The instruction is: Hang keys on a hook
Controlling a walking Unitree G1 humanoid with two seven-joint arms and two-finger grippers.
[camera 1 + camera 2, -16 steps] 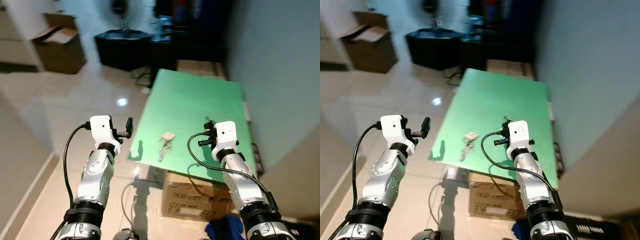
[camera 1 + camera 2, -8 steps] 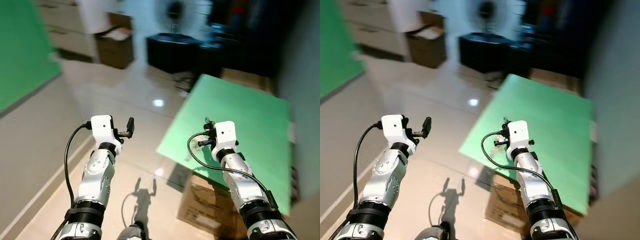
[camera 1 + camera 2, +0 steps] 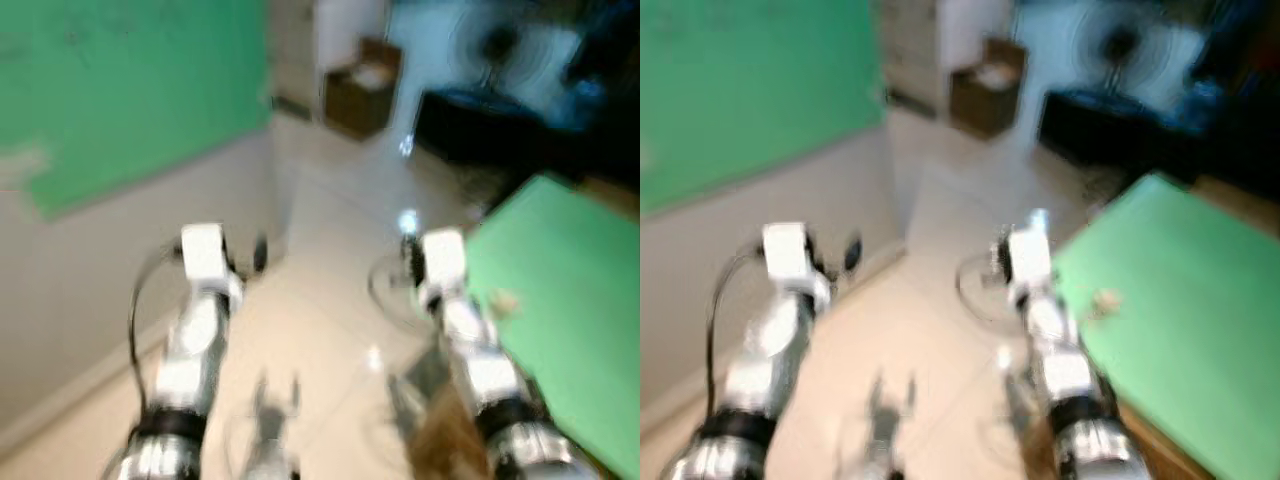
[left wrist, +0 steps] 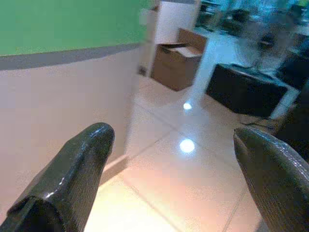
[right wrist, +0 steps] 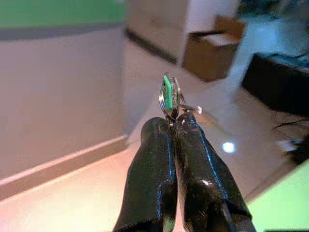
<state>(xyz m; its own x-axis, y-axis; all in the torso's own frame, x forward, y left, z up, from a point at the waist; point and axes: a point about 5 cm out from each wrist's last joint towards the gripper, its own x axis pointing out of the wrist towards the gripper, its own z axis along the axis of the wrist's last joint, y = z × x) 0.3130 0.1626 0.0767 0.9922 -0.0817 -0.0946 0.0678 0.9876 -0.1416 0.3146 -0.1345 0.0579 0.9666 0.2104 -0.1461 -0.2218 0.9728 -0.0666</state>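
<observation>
The right gripper (image 5: 173,126), raised ahead of the robot, pinches a key ring with a green tag (image 5: 168,96) at its fingertips, carried clear for hanging, while the left gripper (image 4: 174,145) is held up beside it, fingers spread and empty, near the green-panelled wall (image 3: 120,90).

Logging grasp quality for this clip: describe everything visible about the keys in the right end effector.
The keys show as a thin metal ring with a flat green tag, standing edge-on above the tips of the right end effector. Its two black fingers are pressed together on the ring's lower part. Nothing else touches it. Key blades cannot be made out.
</observation>
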